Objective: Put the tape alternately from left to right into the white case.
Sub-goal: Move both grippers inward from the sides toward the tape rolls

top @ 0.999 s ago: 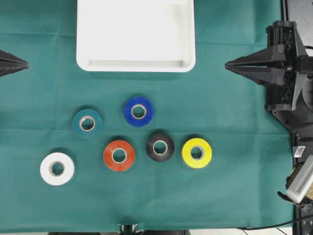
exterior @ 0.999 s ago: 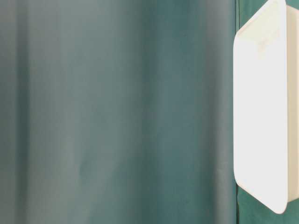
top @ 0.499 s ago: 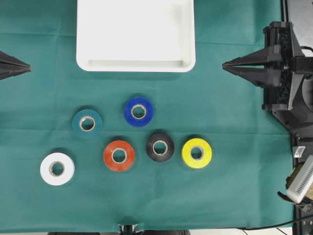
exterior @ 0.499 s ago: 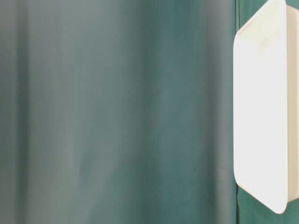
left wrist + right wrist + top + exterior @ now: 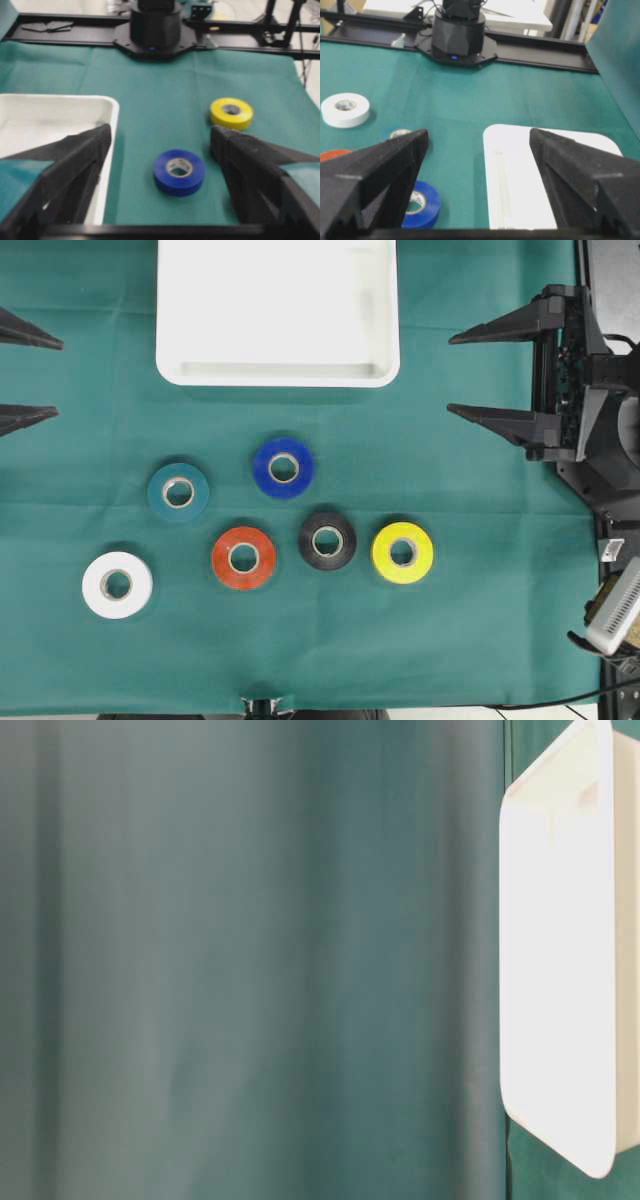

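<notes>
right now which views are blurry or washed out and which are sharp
Table-level: cloth a smeared, out-of-focus teal, case blown out to flat white. Overhead: sharp, evenly lit, soft shadows under the rolls. Left wrist: blue roll fairly sharp, near fingers blurred. Right wrist: fingers soft, white roll clear.

The left claw of black plastic reaches in from nine o'clock, its two pointed fingers spread wide and holding nothing. The right claw, on a black jointed arm at three o'clock, also gapes wide and empty, tips aimed toward nine o'clock.
</notes>
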`<state>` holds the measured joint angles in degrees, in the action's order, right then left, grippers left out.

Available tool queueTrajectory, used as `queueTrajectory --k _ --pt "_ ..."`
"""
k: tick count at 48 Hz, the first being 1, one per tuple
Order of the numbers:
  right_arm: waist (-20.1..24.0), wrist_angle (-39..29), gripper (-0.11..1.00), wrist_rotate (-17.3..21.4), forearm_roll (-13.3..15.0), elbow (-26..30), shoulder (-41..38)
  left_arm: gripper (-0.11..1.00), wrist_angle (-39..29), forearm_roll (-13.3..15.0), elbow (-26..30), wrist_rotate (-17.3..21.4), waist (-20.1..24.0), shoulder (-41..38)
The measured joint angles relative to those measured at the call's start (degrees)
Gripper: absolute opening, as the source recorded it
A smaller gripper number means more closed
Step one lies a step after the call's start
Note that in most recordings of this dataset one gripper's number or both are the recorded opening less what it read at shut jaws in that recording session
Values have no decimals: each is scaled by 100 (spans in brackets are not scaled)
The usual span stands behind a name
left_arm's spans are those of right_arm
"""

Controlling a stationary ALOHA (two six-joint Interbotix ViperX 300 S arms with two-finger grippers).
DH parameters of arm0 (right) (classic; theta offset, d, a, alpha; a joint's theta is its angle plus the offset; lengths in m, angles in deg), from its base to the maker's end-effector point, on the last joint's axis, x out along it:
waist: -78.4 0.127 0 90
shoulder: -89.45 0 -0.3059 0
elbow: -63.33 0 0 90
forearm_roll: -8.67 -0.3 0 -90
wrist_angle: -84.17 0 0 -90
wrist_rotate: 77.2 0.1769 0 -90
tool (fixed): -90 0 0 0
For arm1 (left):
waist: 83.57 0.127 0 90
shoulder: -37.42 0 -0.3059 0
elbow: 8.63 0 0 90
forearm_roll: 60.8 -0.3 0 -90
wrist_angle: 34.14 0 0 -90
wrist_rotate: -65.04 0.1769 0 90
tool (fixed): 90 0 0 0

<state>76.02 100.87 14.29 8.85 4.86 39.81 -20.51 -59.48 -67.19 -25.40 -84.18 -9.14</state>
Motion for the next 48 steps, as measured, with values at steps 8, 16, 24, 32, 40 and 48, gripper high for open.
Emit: queueTrajectory --k 8,16,24,32,40,48 --pt "-9 0 86 0 0 9 -264 94 0 9 0 0 -9 -378" --pt "-18 0 86 0 0 167 -747 94 0 9 185 -44 -9 -1099" --pt "-18 0 86 0 0 352 -1248 94 -18 18 431 -53 -9 -1688" --pt "-18 0 86 0 0 519 -1661 94 -105 18 598 -53 -9 -2101" --pt "-18 0 86 0 0 712 -2021 94 -114 18 738 -53 -9 -2514" --pt "-18 0 86 0 0 923 -2443 94 -158 18 896 -44 -9 -2839"
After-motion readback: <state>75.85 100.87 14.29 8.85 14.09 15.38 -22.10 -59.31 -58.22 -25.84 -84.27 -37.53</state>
